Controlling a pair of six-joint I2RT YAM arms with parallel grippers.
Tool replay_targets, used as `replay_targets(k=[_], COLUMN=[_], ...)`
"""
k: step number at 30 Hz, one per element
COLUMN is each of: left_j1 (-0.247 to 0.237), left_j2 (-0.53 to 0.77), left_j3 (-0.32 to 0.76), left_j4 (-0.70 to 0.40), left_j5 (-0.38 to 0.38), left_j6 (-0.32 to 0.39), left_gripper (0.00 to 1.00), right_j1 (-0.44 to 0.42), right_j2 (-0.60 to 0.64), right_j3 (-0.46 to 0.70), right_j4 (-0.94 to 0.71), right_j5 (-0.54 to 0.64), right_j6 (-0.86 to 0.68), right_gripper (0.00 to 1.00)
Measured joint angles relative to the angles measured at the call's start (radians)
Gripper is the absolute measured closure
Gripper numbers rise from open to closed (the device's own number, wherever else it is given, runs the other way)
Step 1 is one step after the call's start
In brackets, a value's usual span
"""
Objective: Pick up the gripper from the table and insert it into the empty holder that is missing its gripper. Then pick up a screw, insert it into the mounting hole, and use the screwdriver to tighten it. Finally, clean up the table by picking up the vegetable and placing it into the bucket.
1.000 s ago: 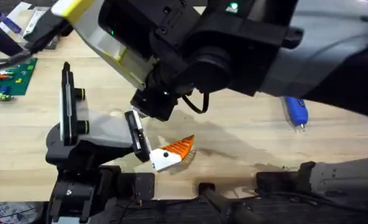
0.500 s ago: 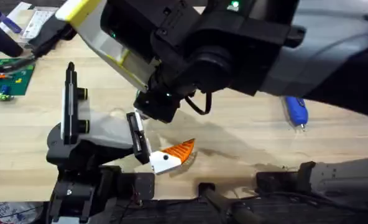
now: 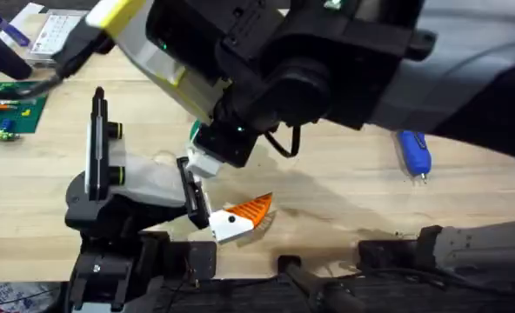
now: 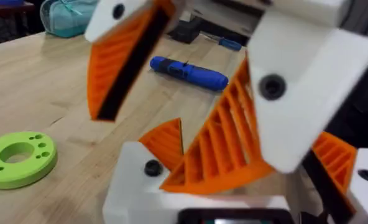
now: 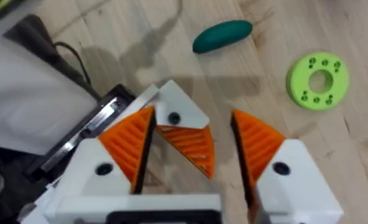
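Note:
The orange ribbed wedge on a white base is a finger of my left gripper, held above the table on the left arm's (image 3: pixel 149 183) black bar (image 3: pixel 190 193). In the right wrist view, my right gripper (image 5: pixel 193 115) hangs open by that finger (image 5: pixel 184 140), not touching it. My left gripper (image 4: pixel 252 134) is open too, close to the right arm's fingers (image 4: pixel 227 143). The blue screwdriver (image 3: pixel 414 155) lies at the right. The dark green vegetable (image 5: pixel 221 36) lies beyond the wedge. The screw and the bucket are out of view.
Dark arm bulk (image 3: pixel 275 78) hangs over the table's middle. A bright green disc (image 5: pixel 317 81) lies beside the vegetable. A green circuit board (image 3: pixel 10 109) and papers sit at the far left. The left wrist's tall black plate (image 3: pixel 95 148) stands upright.
The arm bulk drifted slightly right and away, uncovering a green sliver beside it. The orange wedge turned a little a second ago and has lain still since.

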Motion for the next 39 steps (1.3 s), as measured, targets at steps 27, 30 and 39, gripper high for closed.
replay_targets(k=[27,30,39], left_j1=[0.000,0.000,0.000], left_j2=[-0.003,-0.003,-0.003], left_j3=[0.000,0.000,0.000], left_j4=[0.003,0.003,0.003], left_j5=[-0.007,-0.008,-0.008], left_j6=[0.046,0.049,0.053], left_gripper=[0.643,0.876,0.996], right_j1=[0.006,0.006,0.006], right_j2=[-0.119,-0.124,-0.123], right_j3=[-0.013,-0.013,-0.013], right_j4=[0.002,0.006,0.008], right_j5=[0.008,0.009,0.009], right_j6=[0.032,0.032,0.032], right_gripper=[0.007,0.007,0.007])
